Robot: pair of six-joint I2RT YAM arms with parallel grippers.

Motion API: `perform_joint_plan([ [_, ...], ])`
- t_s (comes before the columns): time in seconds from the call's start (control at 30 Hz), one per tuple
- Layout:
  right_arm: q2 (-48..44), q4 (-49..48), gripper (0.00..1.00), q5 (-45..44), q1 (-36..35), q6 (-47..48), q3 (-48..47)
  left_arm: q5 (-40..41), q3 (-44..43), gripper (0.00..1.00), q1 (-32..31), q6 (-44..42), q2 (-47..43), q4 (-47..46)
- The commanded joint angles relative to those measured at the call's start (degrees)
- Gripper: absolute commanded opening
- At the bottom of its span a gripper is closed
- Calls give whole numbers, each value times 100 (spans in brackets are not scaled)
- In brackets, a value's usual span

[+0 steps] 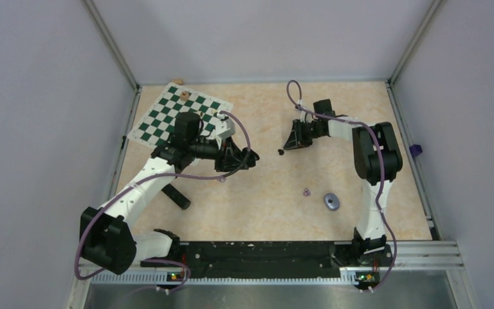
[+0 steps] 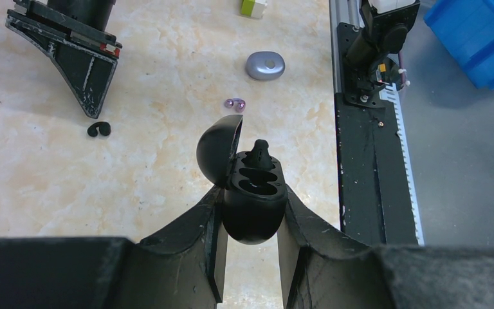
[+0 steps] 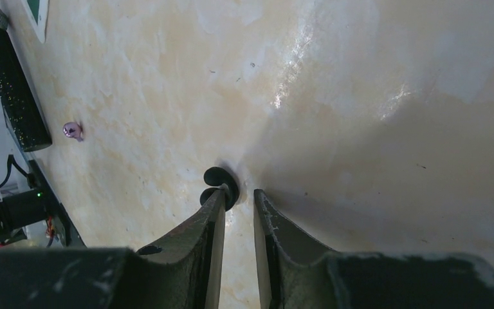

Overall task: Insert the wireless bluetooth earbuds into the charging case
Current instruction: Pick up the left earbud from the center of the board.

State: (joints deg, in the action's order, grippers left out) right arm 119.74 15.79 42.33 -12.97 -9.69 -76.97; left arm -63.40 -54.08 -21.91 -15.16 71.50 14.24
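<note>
From above, the left tool (image 1: 247, 159) hangs over the middle of the counter (image 1: 264, 212), just off the corner of the chessboard (image 1: 173, 119). The right tool (image 1: 287, 147) faces it, tips down at the counter. A loose black bud (image 1: 280, 152) lies at its tips, between the two tools. The purple buds (image 1: 306, 192) lie nearer the arm bases, with a grey case (image 1: 332, 201) just beside them, closed. A black rod (image 1: 179, 197) lies under the left arm.

In the left wrist view, the left tool is clamped on the sides of a black case (image 2: 254, 209), its lid (image 2: 217, 151) swung open to the left. A second black bud (image 2: 259, 152) sticks up at the far end of the case, not sunk in; the two sockets nearer the camera look unfilled. Beyond lie the purple buds, touching each other, then the grey case. The loose black bud lies at left, just below the right tool's tips.

In the right wrist view, the right tool's jaws stand a narrow way apart with nothing between them. The loose black bud lies on the counter against the tip of the left-hand finger (image 3: 209, 225), outside the gap. One purple bud shows far left, near the rod.
</note>
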Motion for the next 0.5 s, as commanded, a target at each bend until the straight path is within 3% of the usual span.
perform_joint_plan([
  [0.0, 150, 165, 23, -171, -78, 156, -87, -61, -89, 0, -24, -97, -174, -67],
  [0.47, 136, 283, 26, -215, -278, 265, -11, -49, -67, 0, -24, -131, -173, -53],
])
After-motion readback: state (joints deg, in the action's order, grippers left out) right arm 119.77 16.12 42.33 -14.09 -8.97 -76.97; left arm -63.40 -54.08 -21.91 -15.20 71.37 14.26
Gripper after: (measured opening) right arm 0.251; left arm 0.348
